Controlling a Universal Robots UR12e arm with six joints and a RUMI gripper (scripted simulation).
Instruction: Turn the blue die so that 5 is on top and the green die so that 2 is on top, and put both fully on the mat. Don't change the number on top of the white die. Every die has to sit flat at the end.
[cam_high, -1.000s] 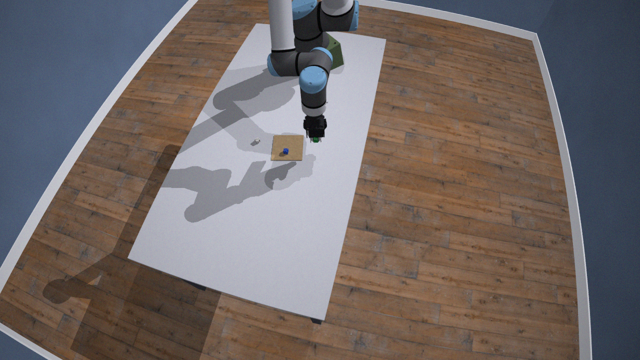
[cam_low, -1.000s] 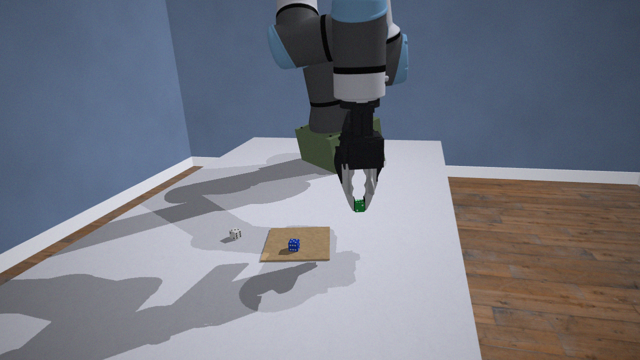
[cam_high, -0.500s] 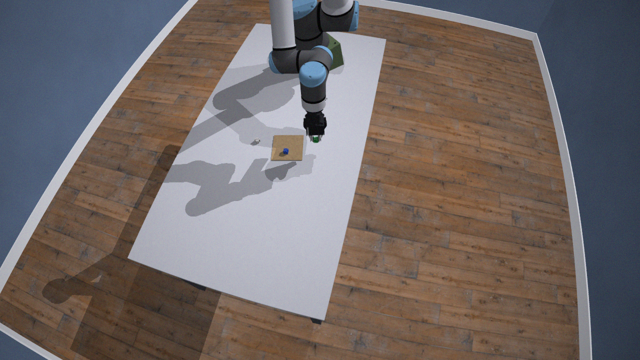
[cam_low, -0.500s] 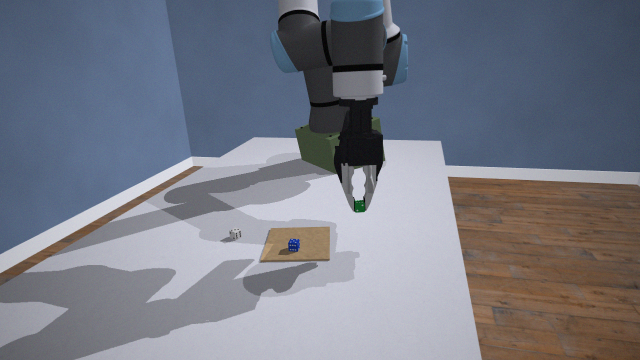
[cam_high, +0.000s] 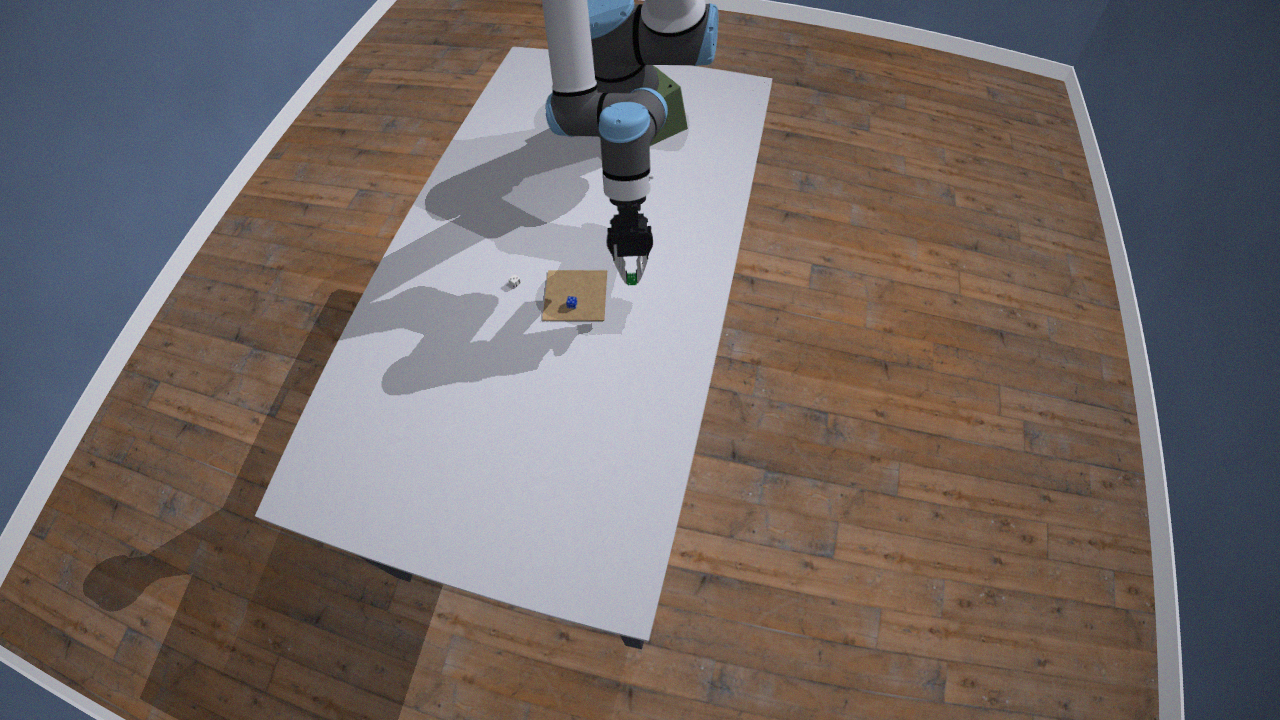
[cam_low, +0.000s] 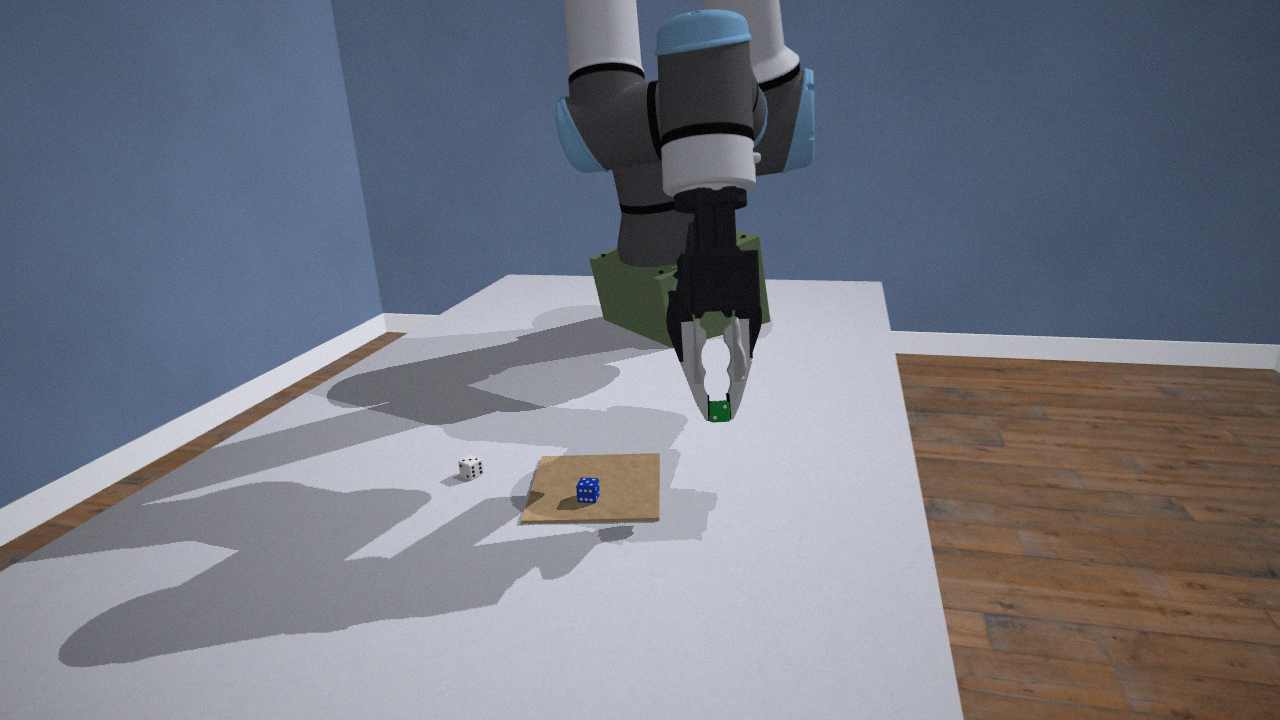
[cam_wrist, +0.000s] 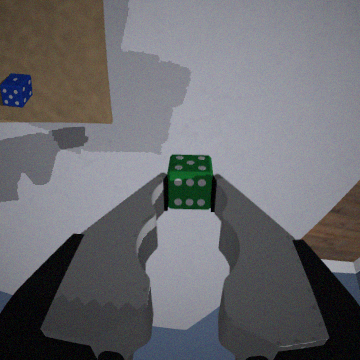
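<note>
1. At the left of the group, a white die (cam_high: 513, 282) (cam_low: 470, 467) sits flat on the pale table (cam_high: 465, 465) (cam_low: 787, 582) (cam_wrist: 280, 100), apart from the mat. Its top number must not change, so its place off to one side probably suits it, out of the way.

2. Next comes a square tan mat (cam_high: 590, 282) (cam_low: 626, 483) (cam_wrist: 60, 40), lying flat. A blue die (cam_high: 571, 302) (cam_low: 587, 489) (cam_wrist: 16, 90) rests wholly on it, inside the edges. Five appears to be uppermost, which would make its part complete. Its position leaves bare mat on the right for a second die.

3. Right of the mat, a green die (cam_high: 631, 278) (cam_low: 718, 411) (cam_wrist: 190, 192) is held above the table, beyond the mat's edge. The gripper (cam_high: 631, 275) (cam_low: 718, 408) (cam_wrist: 190, 177) is clenched on it, one dark pad against each of two opposite sides. Six and five show to the wrist view; a face with two dots shows to the exterior view. Holding it in the air likely gives room to turn two upward. It then needs lowering squarely onto the mat, clear of the blue die; a tilted release could let it roll.
</note>
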